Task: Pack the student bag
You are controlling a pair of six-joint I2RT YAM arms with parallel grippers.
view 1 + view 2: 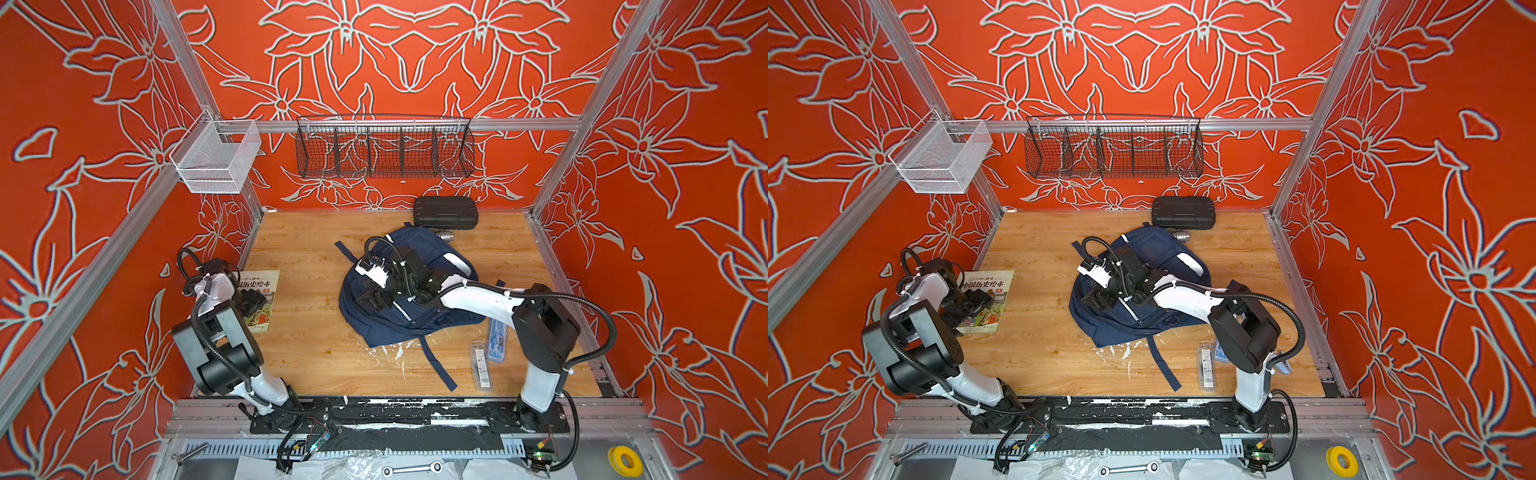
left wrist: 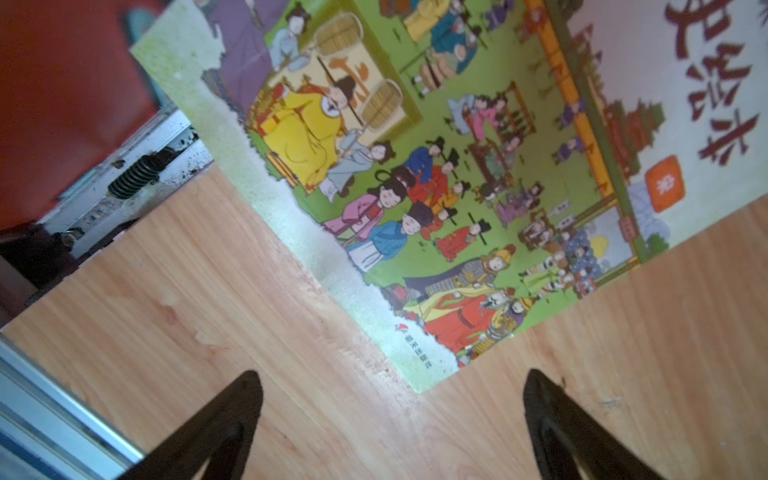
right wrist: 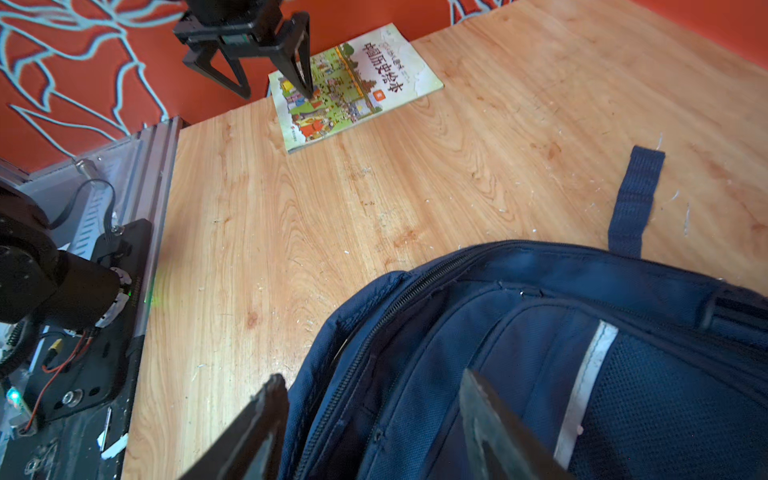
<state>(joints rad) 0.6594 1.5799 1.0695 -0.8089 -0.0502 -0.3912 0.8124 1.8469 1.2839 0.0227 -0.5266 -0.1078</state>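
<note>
Both spread: right tool (image 3: 370,376) over student bag (image 3: 519,332), left tool (image 2: 390,374) over book (image 2: 457,187).

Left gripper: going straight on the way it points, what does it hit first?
Likely the picture book: the left gripper, open, points down with the book's corner between its fingers. One finger may meet the cover, the other bare table. Depth is unclear.

Navy student bag (image 1: 432,253) w/ reflective stripes lies flat mid-table, zip shut, straps splayed out.
</note>
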